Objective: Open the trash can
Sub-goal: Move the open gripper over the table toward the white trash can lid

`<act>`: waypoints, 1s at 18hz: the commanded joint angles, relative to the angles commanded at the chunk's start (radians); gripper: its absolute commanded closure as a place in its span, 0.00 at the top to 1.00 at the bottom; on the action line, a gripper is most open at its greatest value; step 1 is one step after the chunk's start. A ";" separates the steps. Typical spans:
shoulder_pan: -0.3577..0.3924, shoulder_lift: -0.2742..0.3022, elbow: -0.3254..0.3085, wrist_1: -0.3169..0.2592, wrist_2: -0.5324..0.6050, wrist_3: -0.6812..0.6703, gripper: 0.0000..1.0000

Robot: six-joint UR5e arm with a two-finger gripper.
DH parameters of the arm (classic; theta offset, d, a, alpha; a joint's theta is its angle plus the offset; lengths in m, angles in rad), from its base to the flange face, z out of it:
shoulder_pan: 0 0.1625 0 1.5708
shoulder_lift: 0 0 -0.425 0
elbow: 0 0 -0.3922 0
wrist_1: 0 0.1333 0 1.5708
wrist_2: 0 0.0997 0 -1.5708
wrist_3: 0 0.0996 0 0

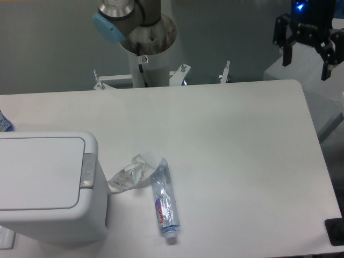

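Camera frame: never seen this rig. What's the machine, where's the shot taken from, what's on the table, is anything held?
It is one fixed camera looking down at a white table from the front. The grey column with the blue cap at the top is the robot arm; its black two-finger gripper hangs at the upper right, beyond the table's far corner, jaws apart and holding nothing. At the lower left stands the white trash can, lid shut, with a small grey push-button on its right edge. Beside it lie a crumpled clear plastic wrapper and a flattened plastic bottle on its side.
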 joint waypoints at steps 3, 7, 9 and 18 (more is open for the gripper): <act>0.000 0.003 -0.003 -0.002 -0.003 -0.003 1.00; -0.014 0.008 -0.005 -0.002 -0.037 -0.096 1.00; -0.026 0.023 -0.012 -0.002 -0.032 -0.188 1.00; -0.228 0.009 -0.021 0.084 -0.040 -0.843 1.00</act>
